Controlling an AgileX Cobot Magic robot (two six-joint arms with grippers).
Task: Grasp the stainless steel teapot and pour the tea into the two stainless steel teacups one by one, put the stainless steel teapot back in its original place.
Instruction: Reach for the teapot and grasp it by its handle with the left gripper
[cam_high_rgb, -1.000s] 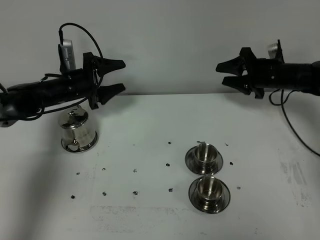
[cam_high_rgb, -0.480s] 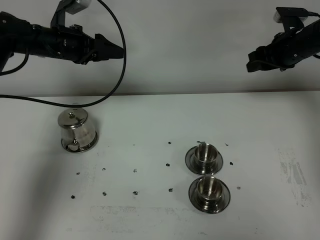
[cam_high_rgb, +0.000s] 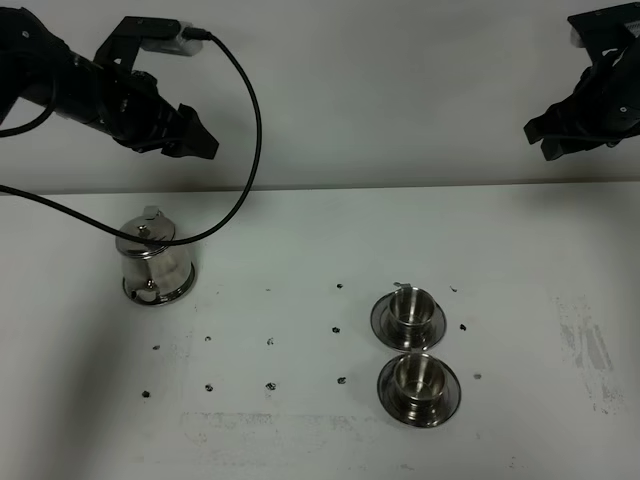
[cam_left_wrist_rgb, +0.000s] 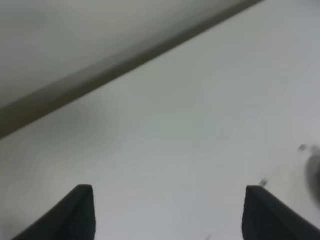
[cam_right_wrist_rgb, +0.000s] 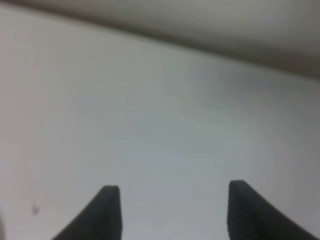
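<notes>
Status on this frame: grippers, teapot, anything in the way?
Left gripper open, empty, high, clear of teapot. Right gripper open, empty, high at right. Teapot upright, untouched. Left arm's cable crosses the teapot lid in the high view.

Teapot upright, left; teacups on saucers, right.

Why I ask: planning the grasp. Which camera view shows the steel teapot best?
The exterior high view: the stainless steel teapot stands there whole, lid to base, with a black cable crossing its lid. Neither wrist view shows it at all; both look at white tabletop.
</notes>
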